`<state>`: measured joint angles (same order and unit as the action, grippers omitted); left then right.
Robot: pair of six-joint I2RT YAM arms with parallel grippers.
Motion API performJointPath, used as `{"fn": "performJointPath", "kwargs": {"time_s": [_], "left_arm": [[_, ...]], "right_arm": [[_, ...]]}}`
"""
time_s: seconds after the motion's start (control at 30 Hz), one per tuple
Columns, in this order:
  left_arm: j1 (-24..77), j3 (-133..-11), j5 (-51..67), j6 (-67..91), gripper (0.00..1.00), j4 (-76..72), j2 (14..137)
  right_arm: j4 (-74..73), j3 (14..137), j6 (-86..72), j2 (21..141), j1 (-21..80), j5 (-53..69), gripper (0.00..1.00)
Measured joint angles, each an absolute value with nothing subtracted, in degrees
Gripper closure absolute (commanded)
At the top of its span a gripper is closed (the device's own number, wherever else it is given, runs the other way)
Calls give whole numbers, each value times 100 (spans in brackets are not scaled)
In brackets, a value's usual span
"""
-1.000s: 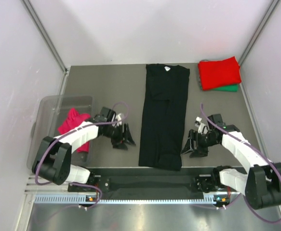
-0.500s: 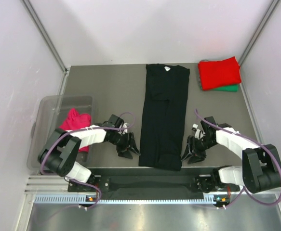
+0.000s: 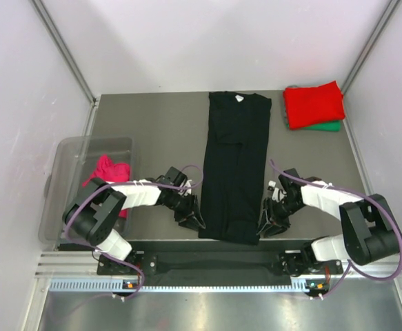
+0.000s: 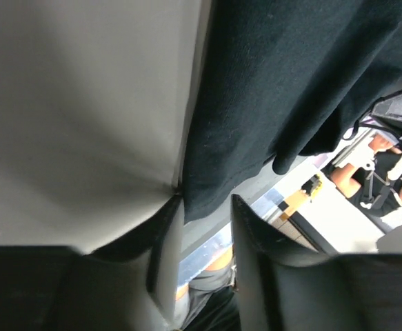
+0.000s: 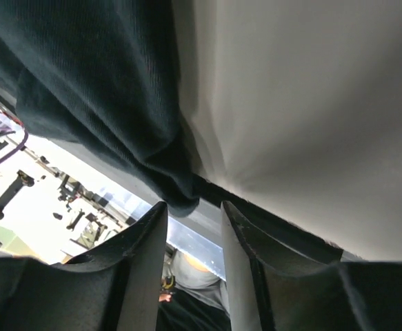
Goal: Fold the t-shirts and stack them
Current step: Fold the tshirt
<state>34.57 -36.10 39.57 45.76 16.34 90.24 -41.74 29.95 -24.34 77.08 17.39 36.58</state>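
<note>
black t-shirt [image 3: 235, 158] flat; left claw [image 4: 206, 200], right claw [image 5: 194, 204] parted at near hem corners, contact unclear.

White-shelled arms [image 3: 142, 195] with purple cables [image 3: 83, 204] end in black left gripper [image 3: 195, 222] and right gripper [image 3: 264, 229]

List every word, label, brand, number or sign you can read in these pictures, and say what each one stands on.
No text can be read in any view.
The white neck label on the black t-shirt: too small to read.
The red t-shirt, green t-shirt and magenta t-shirt: no lettering visible.
</note>
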Motion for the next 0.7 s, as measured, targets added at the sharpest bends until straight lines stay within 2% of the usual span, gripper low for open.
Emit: {"fn": "performJointPath", "kwargs": {"time_s": [0.03, 0.07, 0.1, 0.13, 0.17, 0.4, 0.7], "left_arm": [[3461, -3610, 3951, 4580, 81, 1621, 9028], [3463, -3607, 3942, 4578, 88, 1610, 9028], [3463, -3607, 3940, 4587, 96, 1601, 9028], [3465, -3607, 3940, 4593, 100, 1581, 9028], [3465, -3607, 3938, 4589, 100, 1566, 9028], [3242, -3739, 3924, 4429, 100, 1673, 8945], [2241, -5236, 3922, 3651, 100, 2080, 8248]], "right_arm": [[-4115, 2995, -2469, 7752, 1763, 3660, 66], [-4062, 2995, -2506, 7795, 1796, 3658, 68], [-4014, 2995, -2534, 7828, 1831, 3671, 75], [-3946, 2995, -2563, 7865, 1879, 3686, 93], [-3885, 2995, -2571, 7889, 1927, 3710, 100], [-3693, 2998, -2720, 7695, 2005, 3986, 100], [-4042, 3546, -2209, 5929, 1350, 4303, 100]]}}
